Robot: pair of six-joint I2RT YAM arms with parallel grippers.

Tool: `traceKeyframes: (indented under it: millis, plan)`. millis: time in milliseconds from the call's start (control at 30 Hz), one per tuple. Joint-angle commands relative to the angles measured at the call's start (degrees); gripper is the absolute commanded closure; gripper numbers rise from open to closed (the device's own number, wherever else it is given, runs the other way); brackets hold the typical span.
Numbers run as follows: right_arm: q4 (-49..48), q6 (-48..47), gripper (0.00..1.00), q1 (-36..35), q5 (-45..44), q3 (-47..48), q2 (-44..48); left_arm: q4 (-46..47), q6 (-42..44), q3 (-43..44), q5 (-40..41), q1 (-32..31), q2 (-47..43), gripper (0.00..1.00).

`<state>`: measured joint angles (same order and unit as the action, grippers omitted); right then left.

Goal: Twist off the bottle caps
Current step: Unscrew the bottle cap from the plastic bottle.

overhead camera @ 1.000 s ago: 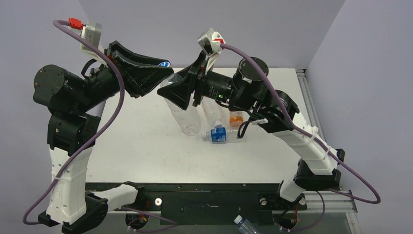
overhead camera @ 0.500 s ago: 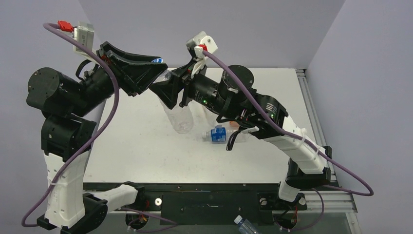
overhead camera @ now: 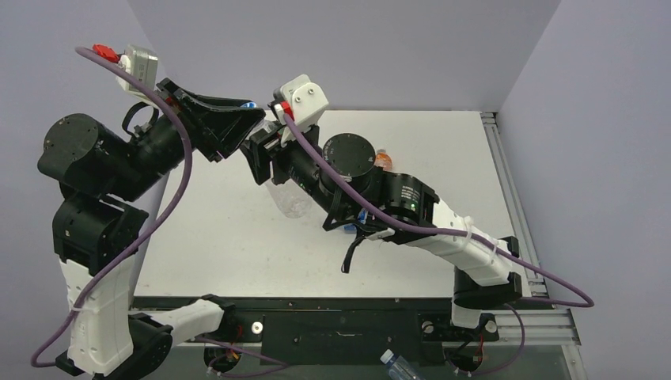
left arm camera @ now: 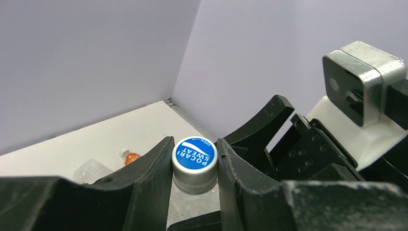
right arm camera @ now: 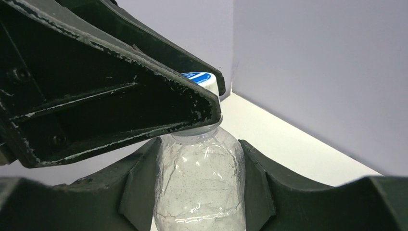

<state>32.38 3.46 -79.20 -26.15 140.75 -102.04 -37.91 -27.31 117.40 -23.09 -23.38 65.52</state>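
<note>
Left gripper (left arm camera: 194, 150) is pinched on the bottle cap (left arm camera: 194, 161), while the right gripper (right arm camera: 198, 178) clamps the clear bottle (right arm camera: 199, 202) below it, both raised above the table (overhead camera: 221, 237). Twist best about the cap's own axis, bottle gripped firmly but uncrushed. Cap: blue top with white lettering, pale ridged wall, apparently seated on the neck

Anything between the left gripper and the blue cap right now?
Nothing visible. The left gripper is shut on the blue cap, with a finger pressed on each side. The right gripper grips the clear bottle just below it.
</note>
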Motion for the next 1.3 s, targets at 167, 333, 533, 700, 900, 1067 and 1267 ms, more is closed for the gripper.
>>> traceKeyframes:
  millis: [167,333,533,700,900,1067,1267]
  plan:
    - [-4.0,-0.85,1.0,-2.29,-9.72,-4.23,-0.84,3.25,4.03,1.04,16.02,0.35,1.22,1.0]
    - [-8.66,2.83,1.0,1.07,-1.25,-13.52,5.83,12.55,1.86,-5.45,8.21,0.35,-2.13,0.06]
    - [-28.36,9.82,1.0,11.84,26.71,-42.55,24.58,21.38,-0.32,-12.97,0.36,0.75,-7.41,0.03]
    - [-41.96,6.19,1.0,13.65,37.23,-54.06,33.96,22.4,0.08,-17.1,-11.64,1.16,-9.16,0.03]
    - [-46.43,5.22,1.0,14.89,43.65,-56.87,37.29,26.21,0.1,-23.41,-26.04,1.4,-10.91,0.03]
    - [-50.13,3.44,1.0,13.91,46.97,-58.37,37.81,33.64,-1.8,-32.17,-33.83,1.4,-12.47,0.03]
    - [-50.15,-0.74,1.0,10.54,47.11,-55.89,34.8,37.03,-3.83,-33.35,-36.85,0.0,-11.63,0.03]
